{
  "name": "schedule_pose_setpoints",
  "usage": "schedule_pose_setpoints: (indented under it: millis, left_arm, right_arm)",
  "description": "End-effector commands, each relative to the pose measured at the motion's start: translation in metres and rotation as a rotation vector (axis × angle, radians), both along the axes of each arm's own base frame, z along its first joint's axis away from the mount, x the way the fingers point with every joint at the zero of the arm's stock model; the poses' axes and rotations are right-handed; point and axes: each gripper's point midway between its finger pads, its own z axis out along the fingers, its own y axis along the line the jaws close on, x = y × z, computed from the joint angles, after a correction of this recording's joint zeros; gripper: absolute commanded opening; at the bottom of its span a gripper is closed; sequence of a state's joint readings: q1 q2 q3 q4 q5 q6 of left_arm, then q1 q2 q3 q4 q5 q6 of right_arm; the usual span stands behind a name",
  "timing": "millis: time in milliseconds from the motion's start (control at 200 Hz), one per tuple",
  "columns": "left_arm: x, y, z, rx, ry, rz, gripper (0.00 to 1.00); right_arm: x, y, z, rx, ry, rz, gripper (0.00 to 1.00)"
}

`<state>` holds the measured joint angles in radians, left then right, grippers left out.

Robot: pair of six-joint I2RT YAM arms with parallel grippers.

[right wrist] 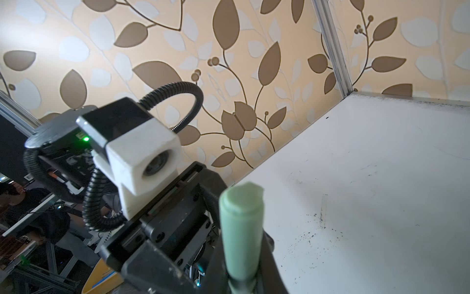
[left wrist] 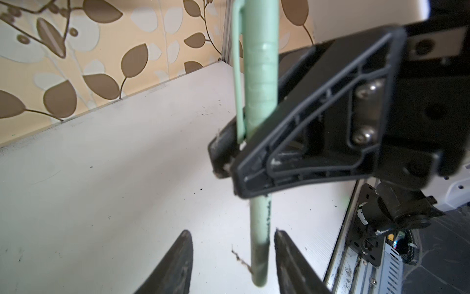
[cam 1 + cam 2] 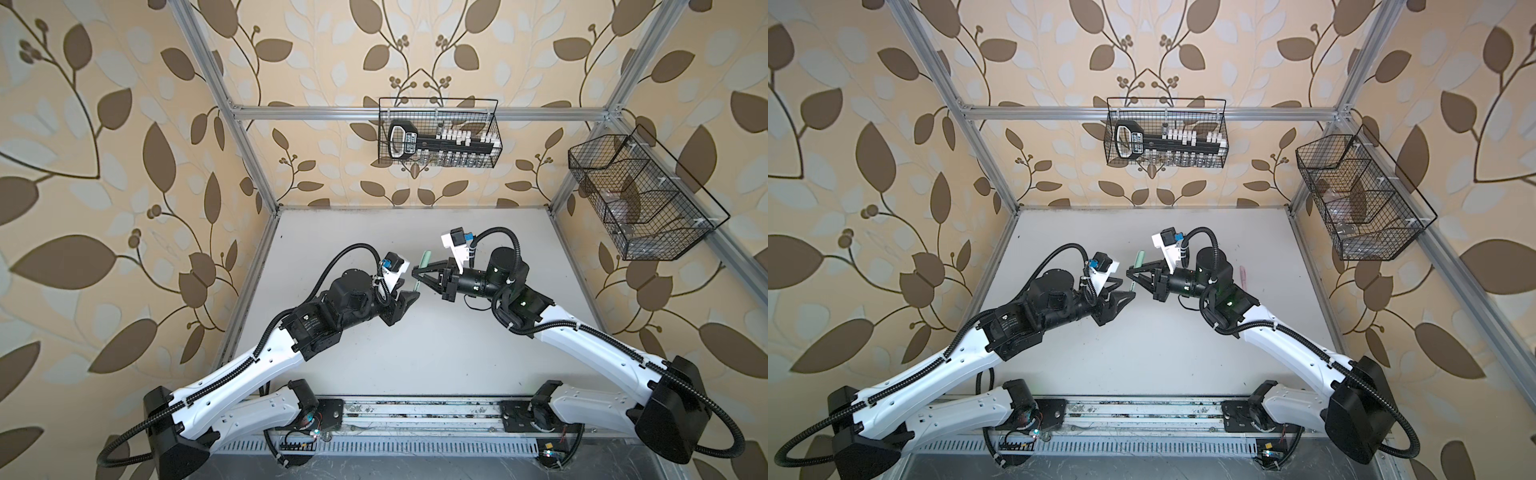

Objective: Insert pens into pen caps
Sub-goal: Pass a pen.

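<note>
A pale green pen [image 2: 259,241] stands nearly upright above the table in the middle, and both top views show it [image 3: 417,282] [image 3: 1133,284]. Its pale green pen cap [image 2: 262,63] [image 1: 241,229], with a clip, sits on the pen's upper end. My right gripper [image 3: 415,273] [image 3: 1129,272] [image 2: 229,163] [image 1: 244,280] is shut on the pen just below the cap. My left gripper [image 2: 232,233] [image 3: 409,289] [image 3: 1125,289] is open. Its fingers stand on either side of the pen's lower end without touching it. A pink pen [image 3: 1243,276] lies on the table behind the right arm.
A wire basket [image 3: 440,133] with tools hangs on the back wall. A second wire basket [image 3: 636,195] hangs on the right wall. Aluminium frame posts [image 3: 249,166] edge the white table [image 3: 415,365]. The arms' base rail [image 3: 415,415] runs along the front.
</note>
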<state>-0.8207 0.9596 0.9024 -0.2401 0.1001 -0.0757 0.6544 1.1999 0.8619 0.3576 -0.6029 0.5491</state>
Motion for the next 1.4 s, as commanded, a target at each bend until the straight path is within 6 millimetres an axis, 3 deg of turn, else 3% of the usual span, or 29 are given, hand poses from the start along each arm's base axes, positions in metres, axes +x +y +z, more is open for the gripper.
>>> schedule_pose_setpoints:
  millis: [0, 330, 810, 1020, 1105, 1140, 1200, 1395]
  left_arm:
    - [-0.005, -0.011, 0.024, -0.073, 0.001, -0.069, 0.5]
    - [-0.003, -0.015, 0.019, -0.068, 0.027, -0.087, 0.33]
    - [0.005, -0.009, 0.019, -0.068, 0.024, -0.052, 0.24]
    - [0.009, -0.008, 0.02, -0.074, 0.021, -0.04, 0.14]
    - [0.011, -0.008, 0.019, -0.076, 0.021, -0.031, 0.03]
    - [0.012, -0.008, 0.018, -0.075, 0.022, -0.03, 0.11]
    - [0.013, -0.008, 0.018, -0.074, 0.023, -0.027, 0.43]
    - [0.009, -0.009, 0.019, -0.08, 0.035, -0.05, 0.46]
  right_arm:
    - [-0.003, 0.0, 0.01, 0.016, -0.03, 0.006, 0.0]
    - [0.0, -0.003, 0.012, 0.027, -0.046, -0.024, 0.0]
    - [-0.001, -0.007, 0.012, 0.024, -0.061, -0.037, 0.0]
    - [-0.003, -0.008, 0.007, 0.002, -0.065, -0.04, 0.0]
    - [-0.004, -0.008, 0.006, -0.012, -0.071, -0.039, 0.0]
    - [-0.004, -0.008, 0.005, -0.019, -0.076, -0.042, 0.0]
    - [-0.004, -0.009, 0.004, -0.037, -0.08, -0.05, 0.0]
    - [-0.001, -0.012, 0.004, -0.055, -0.088, -0.071, 0.0]
